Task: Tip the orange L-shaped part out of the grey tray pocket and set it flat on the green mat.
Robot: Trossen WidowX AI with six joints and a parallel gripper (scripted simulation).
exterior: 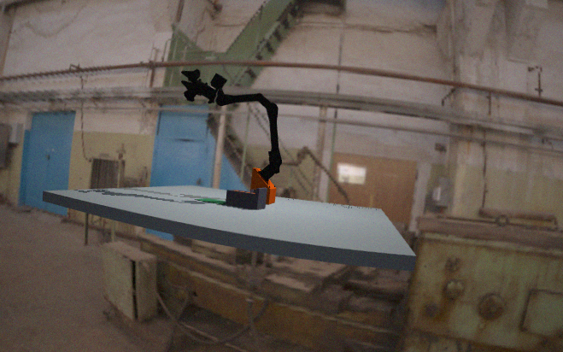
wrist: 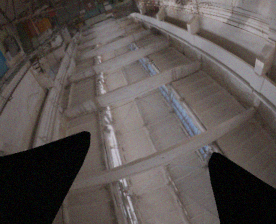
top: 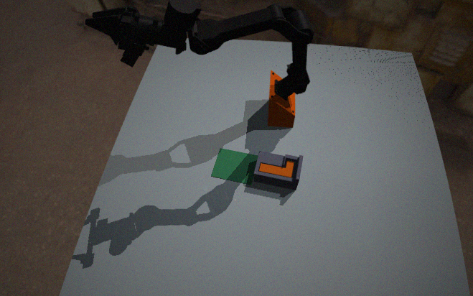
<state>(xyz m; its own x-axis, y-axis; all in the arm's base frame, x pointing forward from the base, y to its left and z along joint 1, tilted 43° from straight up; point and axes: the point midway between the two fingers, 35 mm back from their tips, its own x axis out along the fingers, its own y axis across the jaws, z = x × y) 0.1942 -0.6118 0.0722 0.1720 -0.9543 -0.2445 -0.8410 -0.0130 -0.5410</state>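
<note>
The orange L-shaped part (top: 276, 169) lies in the pocket of the grey tray (top: 270, 158) (exterior: 243, 199). Its long arm points toward the mat and its L-shaped end is at the right, beside a dark gap. It looks level; only a thin orange line shows over the tray's rim in the exterior view. The green mat (top: 230, 162) (exterior: 210, 201) lies against the tray's left side, with nothing on it. My gripper (top: 87, 18) (exterior: 183, 78) (wrist: 152, 150) is open and empty, high above the table's left side and far from the tray. The wrist view shows neither part nor tray.
The arm's orange base block (top: 281, 116) (exterior: 271, 195) stands on the table behind the tray. The tray has a raised wall (top: 299, 167) at its right end. Shadows of the arm fall across the left of the table (top: 359, 220) (exterior: 327, 227) and over part of the mat.
</note>
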